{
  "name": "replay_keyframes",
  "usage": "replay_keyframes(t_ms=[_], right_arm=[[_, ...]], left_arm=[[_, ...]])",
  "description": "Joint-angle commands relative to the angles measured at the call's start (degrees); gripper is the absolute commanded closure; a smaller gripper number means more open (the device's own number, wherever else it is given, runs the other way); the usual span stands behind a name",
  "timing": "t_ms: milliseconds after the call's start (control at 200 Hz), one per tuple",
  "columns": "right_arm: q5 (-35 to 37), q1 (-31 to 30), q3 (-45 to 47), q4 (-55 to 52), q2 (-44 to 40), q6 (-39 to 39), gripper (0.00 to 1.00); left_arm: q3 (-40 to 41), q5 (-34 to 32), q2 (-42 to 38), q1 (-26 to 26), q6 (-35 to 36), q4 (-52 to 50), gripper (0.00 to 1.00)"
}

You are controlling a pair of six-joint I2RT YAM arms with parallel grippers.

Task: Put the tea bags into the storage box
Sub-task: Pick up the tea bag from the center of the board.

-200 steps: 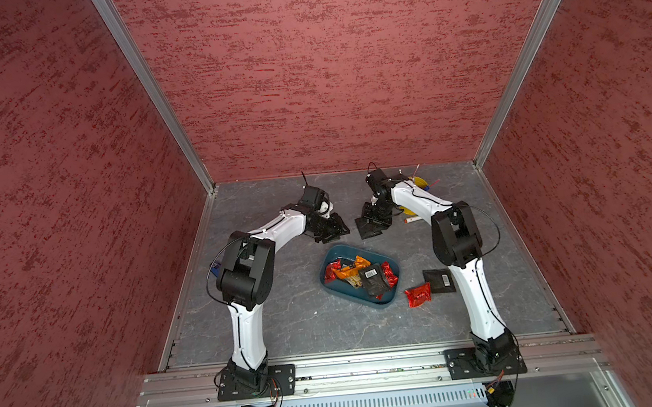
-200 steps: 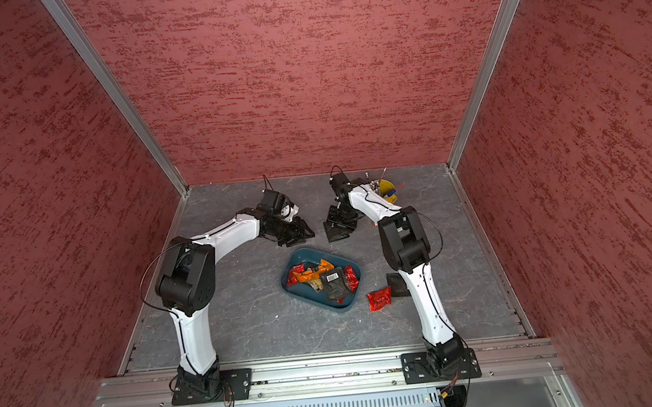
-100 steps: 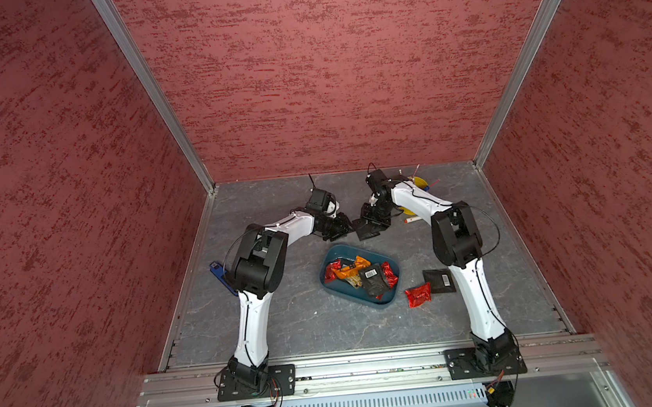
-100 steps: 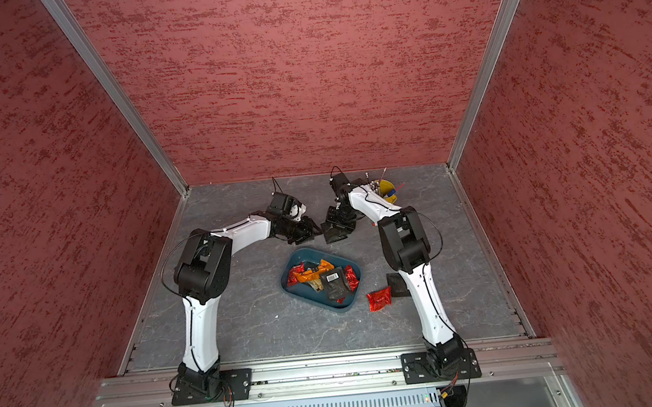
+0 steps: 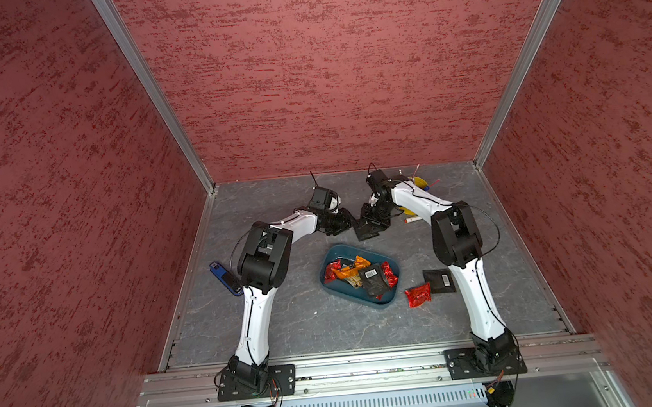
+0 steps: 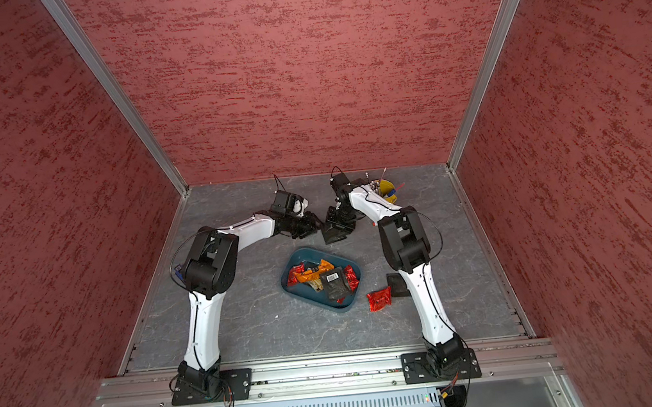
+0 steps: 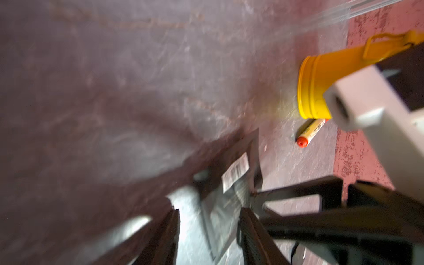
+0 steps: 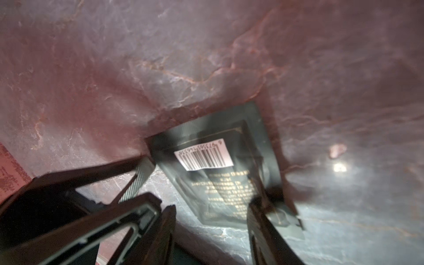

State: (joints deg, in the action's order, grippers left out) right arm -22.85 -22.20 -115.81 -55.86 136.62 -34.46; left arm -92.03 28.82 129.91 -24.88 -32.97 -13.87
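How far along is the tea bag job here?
Done: several packets lie in the box. In hand: left gripper and right gripper, both open, at the far black packet. Left: that one, a red packet and a second black packet beside the box.

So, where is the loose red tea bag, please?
The red tea bag lies on the table in both top views, just right of the storage box, beside a black packet.

Round yellow metal cup (image 7: pixel 321 78) of pens on the grey marbled worktop (image 5: pixel 307 324); red-capped white marker pen (image 7: pixel 311 132) just beside it, flat blue block (image 5: pixel 225 278) well apart
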Motion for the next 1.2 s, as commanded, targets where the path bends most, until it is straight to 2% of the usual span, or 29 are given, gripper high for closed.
replay_keyframes(t_ms=[0,491,711,1197], right_arm=[[-1.3,-0.8,1.6,-1.3,2.9,0.7,0.46],[-2.1,-0.8,1.3,-0.8,3.6,0.6,0.47],[-2.1,-0.7,1.2,-0.4,3.8,0.5,0.48],[-2.1,-0.7,-1.5,-0.2,5.1,0.0,0.48]], left_arm=[[-2.1,0.0,3.3,-1.1,0.6,-0.6,0.53],[-2.5,1.9,4.0,-1.7,0.0,2.1,0.53],[0.1,3.5,3.1,-2.4,-1.6,6.7,0.54],[3.5,4.4,1.3,-3.0,-2.4,8.6,0.58]])
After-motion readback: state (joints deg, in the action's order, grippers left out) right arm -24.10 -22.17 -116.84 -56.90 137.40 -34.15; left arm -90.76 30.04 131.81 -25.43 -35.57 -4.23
